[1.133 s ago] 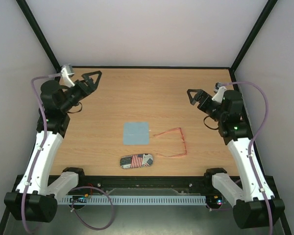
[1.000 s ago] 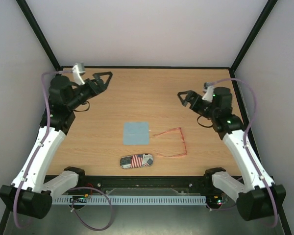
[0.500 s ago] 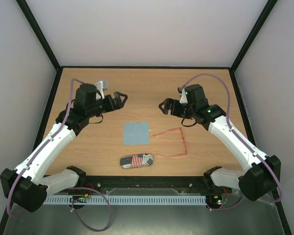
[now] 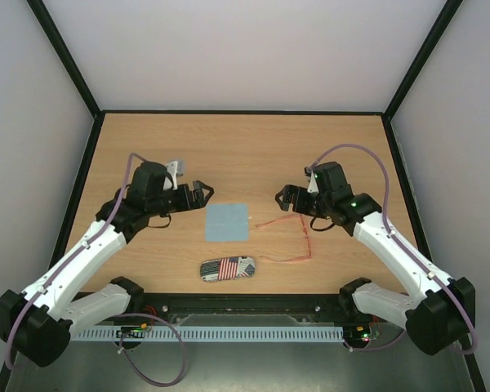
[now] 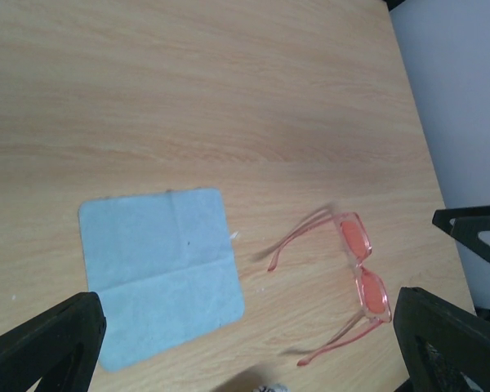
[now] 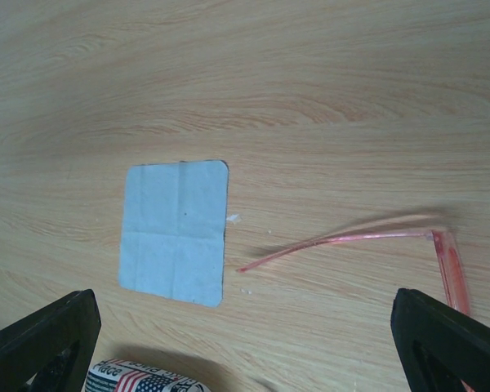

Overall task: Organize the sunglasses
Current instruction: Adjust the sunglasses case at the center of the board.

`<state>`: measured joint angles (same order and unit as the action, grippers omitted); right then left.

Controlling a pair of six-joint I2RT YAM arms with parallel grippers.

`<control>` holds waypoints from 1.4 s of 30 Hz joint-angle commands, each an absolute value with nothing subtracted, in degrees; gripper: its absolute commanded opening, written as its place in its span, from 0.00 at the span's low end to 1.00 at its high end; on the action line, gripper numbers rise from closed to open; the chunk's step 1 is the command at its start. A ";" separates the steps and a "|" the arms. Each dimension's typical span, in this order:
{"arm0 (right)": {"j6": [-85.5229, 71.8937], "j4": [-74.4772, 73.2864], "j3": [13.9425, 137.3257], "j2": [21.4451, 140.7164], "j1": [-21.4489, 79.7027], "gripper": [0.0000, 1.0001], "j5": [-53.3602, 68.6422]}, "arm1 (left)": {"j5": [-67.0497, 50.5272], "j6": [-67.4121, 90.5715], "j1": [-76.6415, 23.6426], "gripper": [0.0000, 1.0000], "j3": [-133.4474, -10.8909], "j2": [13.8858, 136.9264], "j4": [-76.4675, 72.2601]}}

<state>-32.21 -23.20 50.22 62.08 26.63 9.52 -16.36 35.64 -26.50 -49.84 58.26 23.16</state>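
Note:
The sunglasses have a thin reddish-orange frame and lie open on the wooden table, arms pointing left. In the left wrist view the sunglasses show two orange lenses. My right wrist view catches one arm of the sunglasses and part of the front. My left gripper hovers open just left of the blue cloth, holding nothing. My right gripper hovers open just behind the sunglasses, also holding nothing. Wide gaps show between the fingers of the left gripper and the right gripper.
A light blue square cloth lies flat left of the sunglasses, also seen as the cloth and the cloth. An oval flag-patterned case sits near the front edge; the case peeks in low. Black rails border the table.
Both arms have swung in from the back corners toward the table's middle and come lower. The sunglasses, cloth and case have not moved.

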 commanded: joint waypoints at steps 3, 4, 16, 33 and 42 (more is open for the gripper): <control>-35.86 -22.54 44.91 61.27 26.73 0.99 9.83 | -13.83 41.64 -27.07 1.00 -44.07 52.07 20.61; -35.67 -22.87 44.35 60.92 26.72 0.99 9.80 | -12.58 42.07 -27.07 1.00 -43.97 51.46 21.00; -33.65 -23.70 40.38 57.99 26.72 0.98 15.91 | -15.55 44.06 -27.08 0.99 -40.45 50.37 24.54; -29.96 -23.98 42.12 61.00 38.09 0.97 14.85 | -15.69 43.87 -27.35 0.99 -38.53 48.56 30.27; -23.21 -22.70 49.95 73.94 57.55 1.00 9.23 | -13.83 45.23 -27.33 1.00 -41.84 44.12 34.24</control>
<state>-27.35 -22.06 44.66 68.07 52.12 12.29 -14.70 44.29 -27.09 -39.44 45.98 30.81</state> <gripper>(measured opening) 0.996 0.995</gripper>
